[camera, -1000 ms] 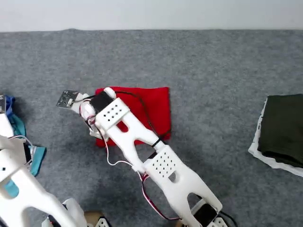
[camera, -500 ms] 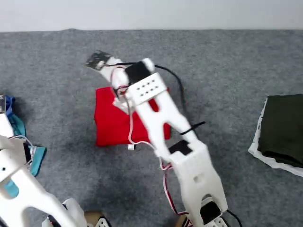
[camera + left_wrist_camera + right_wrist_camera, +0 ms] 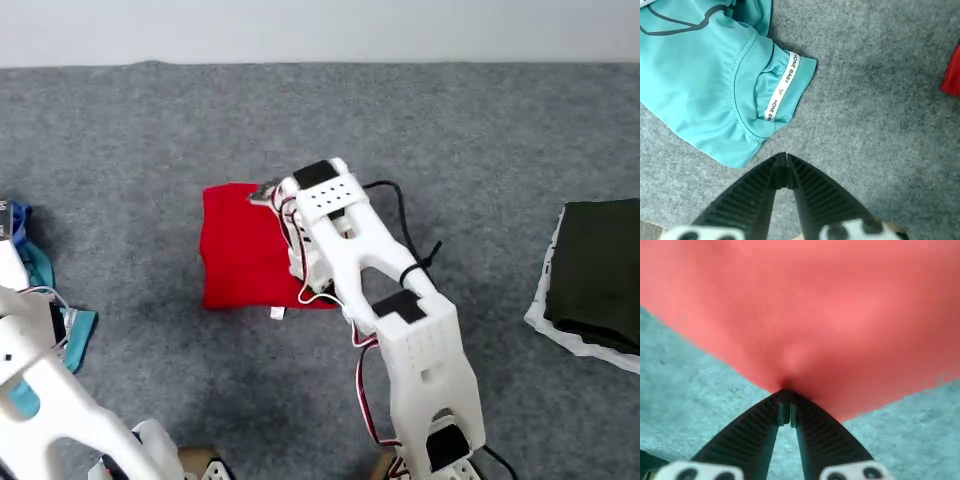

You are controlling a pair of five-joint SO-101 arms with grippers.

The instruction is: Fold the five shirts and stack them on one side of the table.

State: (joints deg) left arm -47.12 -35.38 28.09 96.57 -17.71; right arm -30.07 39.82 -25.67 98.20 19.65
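Observation:
A folded red shirt [image 3: 240, 255] lies mid-table, and my right arm reaches across its right half. My right gripper [image 3: 265, 191] sits at the shirt's near edge. In the right wrist view it [image 3: 785, 401] is shut, with the red shirt [image 3: 805, 315] puckered at the fingertips. A crumpled teal shirt [image 3: 700, 75] lies at the left edge of the table. My left gripper [image 3: 786, 158] hovers shut over bare grey carpet beside its collar, holding nothing. At the right edge a dark green folded shirt [image 3: 598, 272] rests on a white one [image 3: 546, 312].
A blue garment [image 3: 20, 216] lies behind the teal shirt [image 3: 82, 335] at the far left, next to my left arm [image 3: 40, 400]. The grey carpet [image 3: 450, 140] covers the table. A corner of the red shirt [image 3: 952, 75] appears in the left wrist view.
My right gripper swung from the red shirt's left side across to the right, then came down at its near right corner. The left arm stayed still.

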